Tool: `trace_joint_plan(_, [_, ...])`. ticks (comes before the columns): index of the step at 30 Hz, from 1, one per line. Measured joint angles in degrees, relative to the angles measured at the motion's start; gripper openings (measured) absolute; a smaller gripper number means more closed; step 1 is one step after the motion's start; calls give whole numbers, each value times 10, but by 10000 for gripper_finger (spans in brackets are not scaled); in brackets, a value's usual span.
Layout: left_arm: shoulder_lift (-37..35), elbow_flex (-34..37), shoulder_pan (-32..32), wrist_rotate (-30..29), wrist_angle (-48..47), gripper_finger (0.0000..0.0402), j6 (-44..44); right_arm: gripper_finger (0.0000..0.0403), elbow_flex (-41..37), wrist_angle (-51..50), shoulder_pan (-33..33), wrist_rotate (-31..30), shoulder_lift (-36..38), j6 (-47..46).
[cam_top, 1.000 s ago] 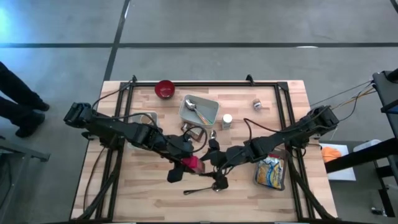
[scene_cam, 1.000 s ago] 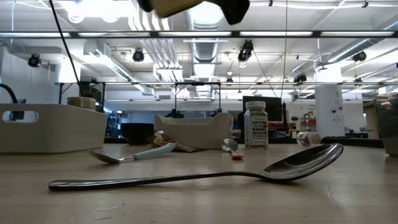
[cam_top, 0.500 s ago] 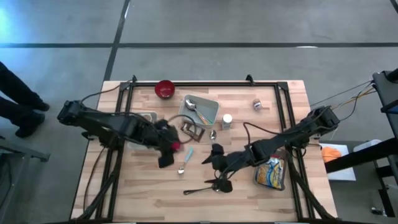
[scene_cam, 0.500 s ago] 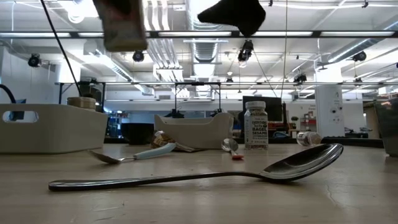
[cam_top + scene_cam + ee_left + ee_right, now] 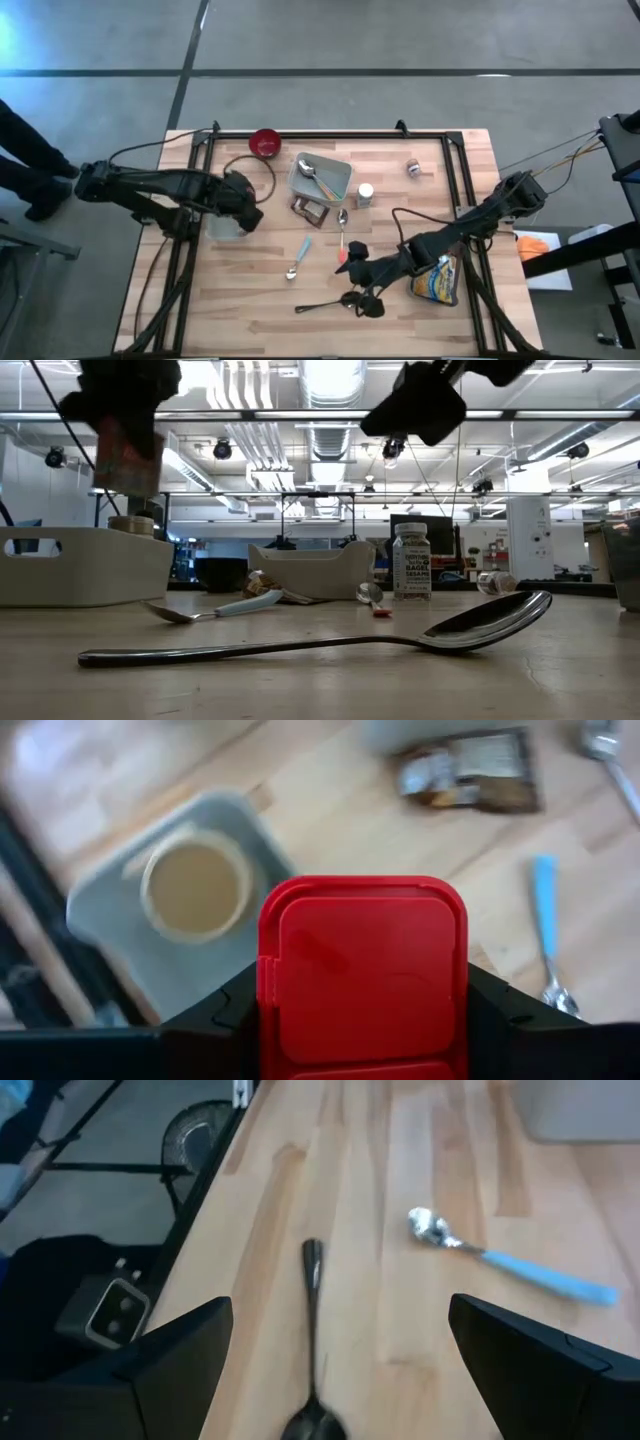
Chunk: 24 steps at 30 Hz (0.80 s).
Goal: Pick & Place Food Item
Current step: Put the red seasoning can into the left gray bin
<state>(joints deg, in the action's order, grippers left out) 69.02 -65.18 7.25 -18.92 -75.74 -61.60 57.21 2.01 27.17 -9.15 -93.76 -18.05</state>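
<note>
From my remote station I find the left gripper (image 5: 243, 203) raised over the left half of the bench, clenched on a red-lidded food container (image 5: 362, 965); the left wrist view shows the lid wedged between the two dark fingers (image 5: 205, 1020), and the low view shows the container (image 5: 128, 452) carried well clear of the wood. Directly beneath it sits a grey tray (image 5: 110, 900) holding a round tan-topped cup (image 5: 195, 892), near the bench's left edge. The right gripper (image 5: 362, 285) hangs above the front middle of the bench with its jaws spread wide and nothing between them; the right wrist view shows both fingers (image 5: 170, 1355) far apart over bare wood. Below it lies a long dark spoon (image 5: 325, 305), close to the front edge. A blue-handled spoon (image 5: 299, 255) lies between the two grippers, and a red-handled spoon (image 5: 342, 235) lies just beside it toward the centre. Further back stand a square grey bin (image 5: 320, 176) containing cutlery, a brown packet (image 5: 311, 209) touching its front, a small white-capped jar (image 5: 365, 194) beside it, and a red bowl (image 5: 265, 143) at the far edge. A yellow snack bag (image 5: 436, 278) lies at the right front, and a small tipped jar (image 5: 412, 168) rests toward the far right corner.
</note>
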Motion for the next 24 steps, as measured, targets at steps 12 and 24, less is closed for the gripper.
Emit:
trace_joint_plan(12, [-61,122,-19,70,-12,198,-224,370,-7,0,1,0,0,-1])
trace_joint_plan(24, [-63,168,-50,39,-33,198,-296,370,-7,0,1,0,0,0])
